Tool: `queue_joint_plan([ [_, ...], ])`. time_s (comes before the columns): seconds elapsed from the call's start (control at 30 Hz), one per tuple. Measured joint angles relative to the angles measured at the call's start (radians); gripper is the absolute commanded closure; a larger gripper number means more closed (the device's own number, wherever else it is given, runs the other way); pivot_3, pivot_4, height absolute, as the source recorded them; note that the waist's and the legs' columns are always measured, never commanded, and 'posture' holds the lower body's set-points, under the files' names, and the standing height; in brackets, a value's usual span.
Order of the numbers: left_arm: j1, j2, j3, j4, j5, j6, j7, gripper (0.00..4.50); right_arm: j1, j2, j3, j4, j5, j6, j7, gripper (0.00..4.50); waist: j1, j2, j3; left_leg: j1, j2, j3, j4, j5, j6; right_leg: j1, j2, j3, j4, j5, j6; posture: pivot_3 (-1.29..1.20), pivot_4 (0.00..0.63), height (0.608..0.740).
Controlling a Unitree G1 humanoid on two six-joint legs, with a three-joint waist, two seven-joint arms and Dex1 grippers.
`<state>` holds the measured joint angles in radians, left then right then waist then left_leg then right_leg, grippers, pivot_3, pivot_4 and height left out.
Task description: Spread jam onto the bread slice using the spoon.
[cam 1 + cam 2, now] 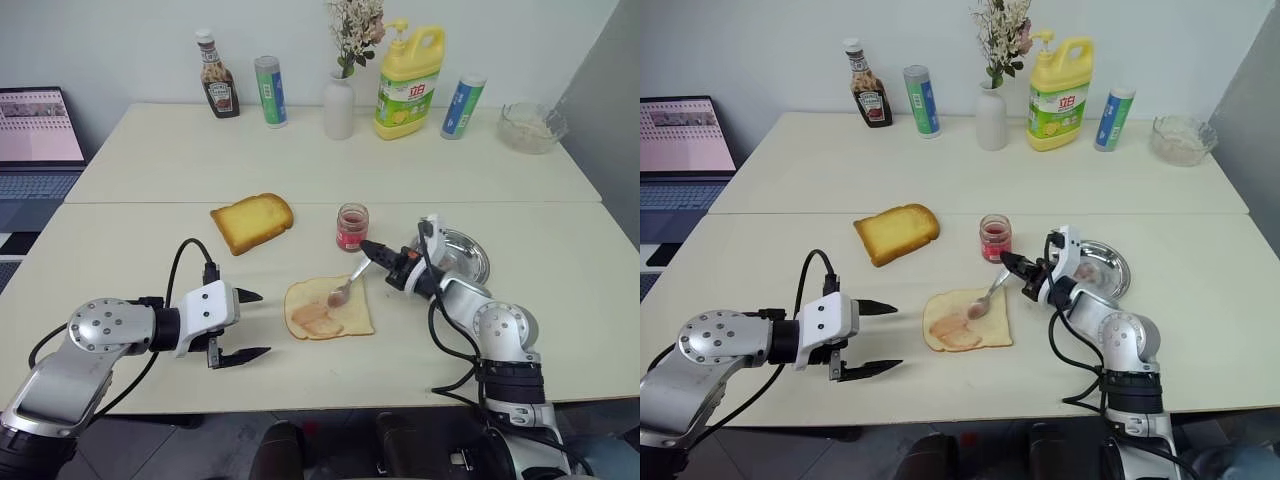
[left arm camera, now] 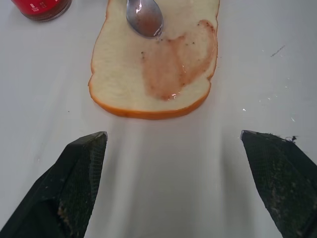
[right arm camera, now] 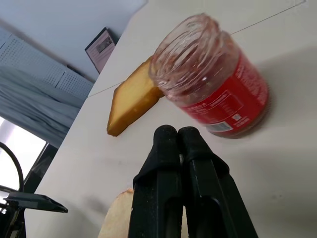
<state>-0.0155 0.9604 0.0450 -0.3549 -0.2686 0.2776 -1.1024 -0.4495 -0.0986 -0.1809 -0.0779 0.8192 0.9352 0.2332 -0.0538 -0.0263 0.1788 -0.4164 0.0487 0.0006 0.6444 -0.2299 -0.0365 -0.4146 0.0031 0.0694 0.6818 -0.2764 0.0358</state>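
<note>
From the head views, the bread slice (image 1: 329, 307) is lying flat near the table's (image 1: 150, 160) front edge, pale with a pink jam (image 1: 317, 317) smear glistening on it. The right gripper (image 1: 375, 252), jaws pinched on the spoon (image 1: 348, 284), is resting its bowl on the slice. The left gripper (image 1: 253, 325) is waiting wide open, holding nothing, with bare tabletop between. The right wrist view is showing the ribbed glass jar (image 3: 213, 84) beside thick golden toast (image 3: 130, 101).

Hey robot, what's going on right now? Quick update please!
Right gripper shut on spoon, bowl on bread slice. Jam smeared on part of it. Left gripper open, idle. Nothing in the way.
</note>
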Motion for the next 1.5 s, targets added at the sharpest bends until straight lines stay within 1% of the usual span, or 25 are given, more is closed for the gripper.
queue_joint_plan([
  [0.07,0.0,0.0,0.0,0.0,0.0,0.0,0.0,0.0,-0.008,0.003,-0.036,-0.009,0.031,0.016,-0.023,4.44,-0.001,0.0,0.0,0.0,0.0,0.0,0.0,0.0,0.0,0.0,0.0,0.0,0.0,0.0,0.0,0.0,0.15,0.74],
  [0.17,-0.004,0.0,0.0,0.0,0.0,0.001,0.0,0.0,-0.012,0.038,-0.051,-0.037,0.07,0.034,-0.055,4.44,-0.003,0.0,0.0,0.0,0.0,0.0,0.0,0.0,0.0,0.0,0.001,0.0,0.0,0.0,0.0,0.0,0.15,0.74],
  [0.37,-0.024,-0.001,-0.004,0.0,0.0,0.002,0.0,0.0,0.002,0.136,0.026,-0.057,0.075,0.041,-0.084,4.44,-0.004,0.0,0.0,0.0,0.001,0.0,-0.001,0.0,0.0,-0.001,0.001,0.0,0.0,0.0,0.0,0.0,0.15,0.74],
  [0.47,-0.025,-0.003,-0.005,0.0,0.0,0.002,0.0,0.0,0.024,0.148,0.07,-0.057,0.066,0.043,-0.08,4.44,-0.004,0.0,0.0,0.0,0.001,0.0,-0.001,0.0,0.0,-0.001,0.001,0.0,0.0,0.0,0.0,0.0,0.15,0.74],
  [0.53,-0.023,-0.003,-0.005,0.0,0.0,0.002,0.0,0.0,0.04,0.132,0.085,-0.056,0.062,0.044,-0.072,4.44,-0.002,0.0,0.0,0.0,0.0,0.0,0.0,0.0,0.0,0.0,0.0,0.0,0.0,0.0,0.0,0.0,0.15,0.74],
  [0.73,-0.016,-0.003,-0.005,0.0,0.0,0.002,0.001,0.0,0.047,0.044,0.076,-0.056,0.06,0.049,-0.04,4.44,-0.001,0.0,0.0,0.0,0.0,0.0,0.0,0.0,0.0,0.0,0.0,0.0,0.0,0.0,0.0,0.0,0.15,0.74],
  [0.93,-0.015,-0.003,-0.005,0.0,0.001,0.001,0.0,0.0,0.045,-0.012,0.024,-0.059,0.083,0.057,-0.031,4.44,-0.001,0.0,0.0,0.0,0.0,0.0,0.0,0.0,0.0,0.0,0.0,0.0,0.0,0.0,0.0,0.0,0.15,0.74],
  [1.07,-0.015,-0.003,-0.005,0.001,0.001,-0.001,-0.001,0.0,0.033,-0.015,-0.016,-0.076,0.117,0.063,-0.046,4.44,-0.002,0.0,0.0,0.0,0.0,0.0,0.0,0.0,0.0,0.0,0.0,0.0,0.0,0.0,0.0,0.0,0.15,0.74],
  [1.17,-0.018,-0.003,-0.006,0.007,0.001,-0.001,-0.002,0.0,-0.007,-0.009,-0.04,-0.105,0.163,0.071,-0.075,4.44,-0.003,0.0,0.0,0.0,0.0,0.0,0.0,0.0,0.0,0.0,0.0,0.0,0.0,0.0,0.0,0.0,0.15,0.74],
  [1.37,-0.035,-0.003,-0.012,0.007,-0.004,0.009,-0.002,0.0,-0.026,0.003,-0.042,-0.119,0.192,0.07,-0.088,4.44,-0.003,0.0,0.0,0.0,0.0,0.0,0.0,0.0,0.0,0.0,0.0,0.0,0.0,0.0,0.0,0.0,0.15,0.74],
  [1.5,-0.029,-0.003,-0.008,-0.013,-0.04,0.039,-0.006,0.0,-0.011,0.003,-0.042,-0.123,0.216,0.066,-0.085,4.44,-0.003,0.0,0.0,0.0,0.0,0.0,0.0,0.0,0.0,0.0,0.0,0.0,0.0,0.0,0.0,0.0,0.15,0.74],
])
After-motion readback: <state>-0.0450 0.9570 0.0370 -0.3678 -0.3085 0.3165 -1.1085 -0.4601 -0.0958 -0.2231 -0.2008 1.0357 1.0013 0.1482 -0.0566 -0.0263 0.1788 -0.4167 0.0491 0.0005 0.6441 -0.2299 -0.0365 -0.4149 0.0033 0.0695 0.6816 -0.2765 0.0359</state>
